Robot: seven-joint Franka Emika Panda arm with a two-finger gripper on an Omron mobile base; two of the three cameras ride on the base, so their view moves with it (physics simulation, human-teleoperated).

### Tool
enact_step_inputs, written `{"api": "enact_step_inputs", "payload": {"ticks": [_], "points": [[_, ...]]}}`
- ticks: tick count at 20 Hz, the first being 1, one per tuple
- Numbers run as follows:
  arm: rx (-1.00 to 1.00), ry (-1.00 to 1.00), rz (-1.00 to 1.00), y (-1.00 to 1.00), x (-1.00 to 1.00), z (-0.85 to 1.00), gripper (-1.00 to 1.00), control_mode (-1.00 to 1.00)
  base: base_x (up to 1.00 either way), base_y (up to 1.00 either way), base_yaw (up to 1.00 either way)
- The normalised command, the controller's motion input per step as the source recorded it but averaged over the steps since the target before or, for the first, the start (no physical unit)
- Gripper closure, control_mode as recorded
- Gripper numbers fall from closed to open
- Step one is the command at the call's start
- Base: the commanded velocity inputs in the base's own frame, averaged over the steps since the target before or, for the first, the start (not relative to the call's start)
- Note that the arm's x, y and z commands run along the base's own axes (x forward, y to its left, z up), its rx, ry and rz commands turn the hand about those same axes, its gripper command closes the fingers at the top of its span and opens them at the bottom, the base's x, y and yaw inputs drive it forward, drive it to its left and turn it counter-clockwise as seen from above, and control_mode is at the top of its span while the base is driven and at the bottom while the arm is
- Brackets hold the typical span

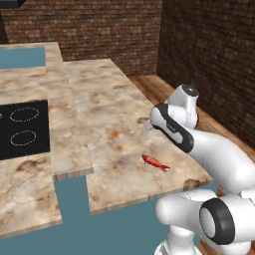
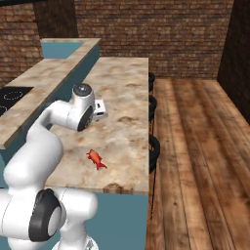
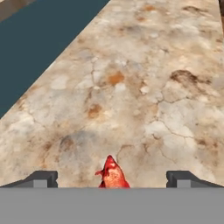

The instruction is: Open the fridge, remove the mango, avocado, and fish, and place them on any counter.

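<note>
A small red fish [image 1: 154,162] [image 2: 95,158] lies flat on the beige speckled counter [image 1: 109,99] [image 2: 124,88], near its front edge. In the hand view the fish [image 3: 113,175] rests on the counter [image 3: 131,78] between my two dark fingertips, touching neither. My gripper [image 3: 111,179] is open, its jaws spread wide and holding nothing. My hand [image 2: 100,111] hovers high above the counter, roughly over the fish. The fridge, the mango and the avocado are out of view.
A black cooktop [image 1: 22,127] [image 2: 10,95] with white rings lies on the lower counter to the left. Dark round stools [image 2: 154,151] line the counter's right edge above a wooden floor [image 2: 195,146]. Brick walls close the back.
</note>
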Motion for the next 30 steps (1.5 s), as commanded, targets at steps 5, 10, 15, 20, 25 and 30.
{"api": "enact_step_inputs", "payload": {"ticks": [5,10,15,20,25,30], "points": [[0.00,-0.09,0.00,0.00,-0.05,0.66,-1.00,-1.00,0.00,0.00,0.00],[0.01,-0.21,-0.19,-0.12,-0.71,0.47,-1.00,-1.00,0.00,0.00,0.00],[0.00,-0.20,-0.27,-0.01,-0.64,0.52,-1.00,-1.00,0.00,0.00,0.00],[0.00,-0.16,-0.23,0.01,-0.48,0.30,-1.00,-1.00,0.00,0.00,0.00],[0.03,-0.03,-0.01,-0.24,-0.65,0.29,-1.00,-1.00,0.00,0.00,0.00],[0.00,0.05,0.01,-0.09,-0.78,0.35,-1.00,-1.00,0.00,0.00,0.00]]}}
